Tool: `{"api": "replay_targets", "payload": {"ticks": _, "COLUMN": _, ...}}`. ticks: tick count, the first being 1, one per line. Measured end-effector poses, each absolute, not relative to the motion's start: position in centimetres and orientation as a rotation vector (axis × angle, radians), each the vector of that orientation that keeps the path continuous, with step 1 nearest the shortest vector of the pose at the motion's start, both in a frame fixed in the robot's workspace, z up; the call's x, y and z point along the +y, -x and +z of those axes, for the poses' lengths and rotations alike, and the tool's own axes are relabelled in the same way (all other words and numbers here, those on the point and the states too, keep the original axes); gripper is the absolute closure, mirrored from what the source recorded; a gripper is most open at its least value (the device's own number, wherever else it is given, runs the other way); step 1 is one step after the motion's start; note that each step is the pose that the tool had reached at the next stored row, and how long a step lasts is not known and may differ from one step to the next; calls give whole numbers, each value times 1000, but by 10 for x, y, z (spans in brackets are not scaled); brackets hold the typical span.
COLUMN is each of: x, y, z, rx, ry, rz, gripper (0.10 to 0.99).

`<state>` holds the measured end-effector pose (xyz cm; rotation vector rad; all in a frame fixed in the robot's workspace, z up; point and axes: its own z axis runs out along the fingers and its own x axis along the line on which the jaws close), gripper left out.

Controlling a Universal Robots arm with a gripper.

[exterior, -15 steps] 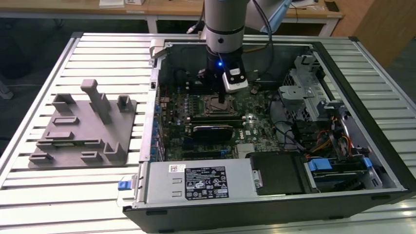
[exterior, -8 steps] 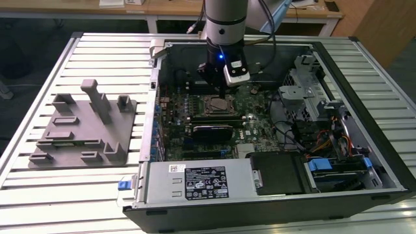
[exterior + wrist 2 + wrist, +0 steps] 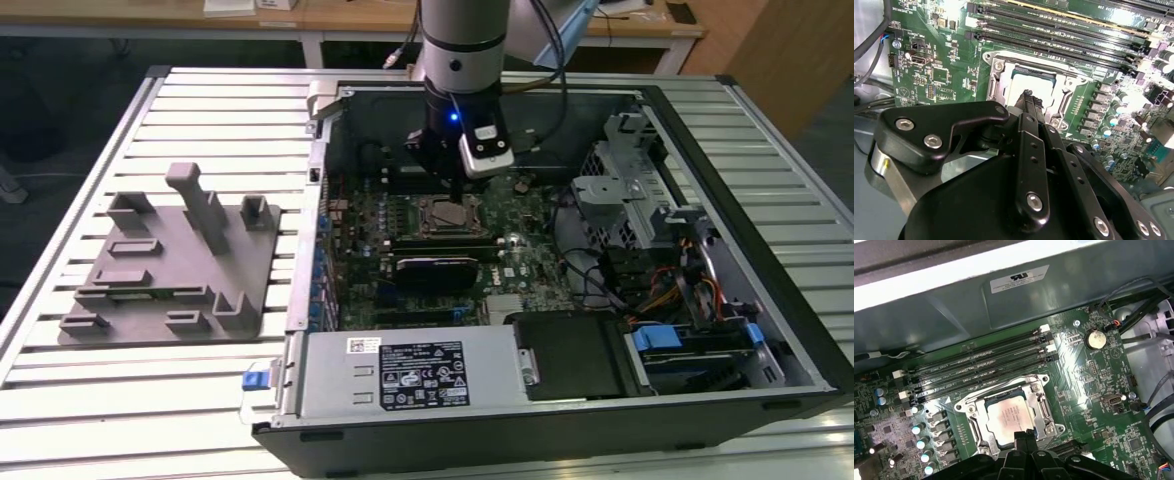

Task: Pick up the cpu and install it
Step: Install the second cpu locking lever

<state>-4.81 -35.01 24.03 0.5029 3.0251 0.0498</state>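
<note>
First wrist view shows the cpu (image 3: 1010, 416) already seated in the motherboard socket (image 3: 1041, 407), the gripper (image 3: 1023, 436) directly above it, jaws pressed together and holding nothing.

Silvery-grey cpu (image 3: 1013, 416), green motherboard (image 3: 1089, 375)

Light comes from above and is even in the exterior view: the slatted table (image 3: 120, 400) reads pale and bright, while the inside of the case (image 3: 747, 400) falls dim, its lower right nearly black. A small blue light glows on the arm (image 3: 455, 117). In the second wrist view glare washes out the motherboard (image 3: 929, 75) at the upper and right edges, and the gripper (image 3: 1028, 96) body close to the lens is soft. In the first wrist view a white overexposed band crosses the top, and a sheen lies on the cpu (image 3: 1013, 416).
</note>
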Motion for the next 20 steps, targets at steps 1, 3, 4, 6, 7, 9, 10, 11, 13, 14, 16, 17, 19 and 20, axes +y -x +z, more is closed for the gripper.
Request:
{"api": "replay_targets", "payload": {"ticks": 1, "x": -350, "y": 48, "z": 240, "rx": 3025, "ry": -503, "rz": 49, "gripper": 980}}
{"api": "replay_targets", "payload": {"ticks": 3, "x": -351, "y": 48, "z": 240, "rx": 3025, "ry": -503, "rz": 50, "gripper": 980}}
{"api": "replay_targets", "payload": {"ticks": 4, "x": -352, "y": 48, "z": 240, "rx": 3025, "ry": -503, "rz": 50, "gripper": 980}}
{"api": "replay_targets", "payload": {"ticks": 6, "x": -353, "y": 48, "z": 240, "rx": 3025, "ry": -503, "rz": 50, "gripper": 980}}
{"api": "replay_targets", "payload": {"ticks": 7, "x": -354, "y": 48, "z": 240, "rx": 3025, "ry": -503, "rz": 50, "gripper": 980}}
{"api": "replay_targets", "payload": {"ticks": 9, "x": -355, "y": 48, "z": 240, "rx": 3025, "ry": -503, "rz": 50, "gripper": 980}}
{"api": "replay_targets", "payload": {"ticks": 10, "x": -356, "y": 48, "z": 240, "rx": 3025, "ry": -503, "rz": 50, "gripper": 980}}
{"api": "replay_targets", "payload": {"ticks": 11, "x": -357, "y": 48, "z": 240, "rx": 3025, "ry": -503, "rz": 50, "gripper": 980}}
{"api": "replay_targets", "payload": {"ticks": 13, "x": -358, "y": 48, "z": 240, "rx": 3025, "ry": -503, "rz": 50, "gripper": 980}}
{"api": "replay_targets", "payload": {"ticks": 14, "x": -359, "y": 48, "z": 240, "rx": 3025, "ry": -503, "rz": 50, "gripper": 980}}
{"api": "replay_targets", "payload": {"ticks": 16, "x": -360, "y": 48, "z": 240, "rx": 3025, "ry": -503, "rz": 50, "gripper": 980}}
{"api": "replay_targets", "payload": {"ticks": 17, "x": -360, "y": 48, "z": 240, "rx": 3025, "ry": -503, "rz": 50, "gripper": 980}}
{"api": "replay_targets", "payload": {"ticks": 19, "x": -361, "y": 48, "z": 240, "rx": 3025, "ry": -503, "rz": 50, "gripper": 980}}
{"api": "replay_targets", "payload": {"ticks": 20, "x": -361, "y": 48, "z": 240, "rx": 3025, "ry": -503, "rz": 50, "gripper": 980}}
